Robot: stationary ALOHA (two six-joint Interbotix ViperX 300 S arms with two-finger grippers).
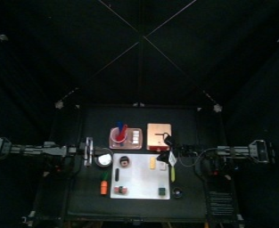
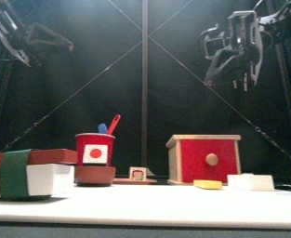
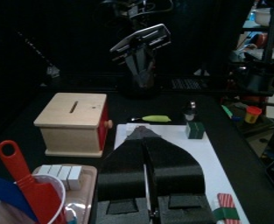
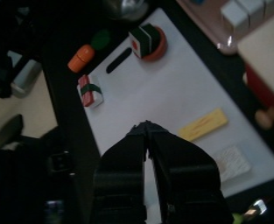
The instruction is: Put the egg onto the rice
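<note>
At the front edge, on the white board (image 1: pixel 142 183), sits a sushi piece (image 2: pixel 18 175): a blocky white body with a matte green band and a dark red top. On the board, near one of its edges, lies the egg (image 4: pixel 203 124), a small pale-yellow oblong with flat, smooth faces. The rice (image 4: pixel 230 157), a low white block with a grainy surface, is just beside it but not touching. Behind the board stand a glossy red cup (image 2: pixel 94 149) holding plastic utensils and a square wooden box (image 2: pixel 206 158) with tan edges and a red front. The right gripper (image 4: pixel 145 129) hangs high above the board with its jaws nearly together and nothing in them. The left gripper (image 3: pixel 145 133) rests off the board's other side, its jaws also together and empty. The main risk is the pinch. The egg is thin and slick, so jaws that close off-centre could squirt it sideways or tip it. A descent that drifts could nudge the rice away, and a tilted release on the narrow rice top would probably let the egg slide off.
</note>
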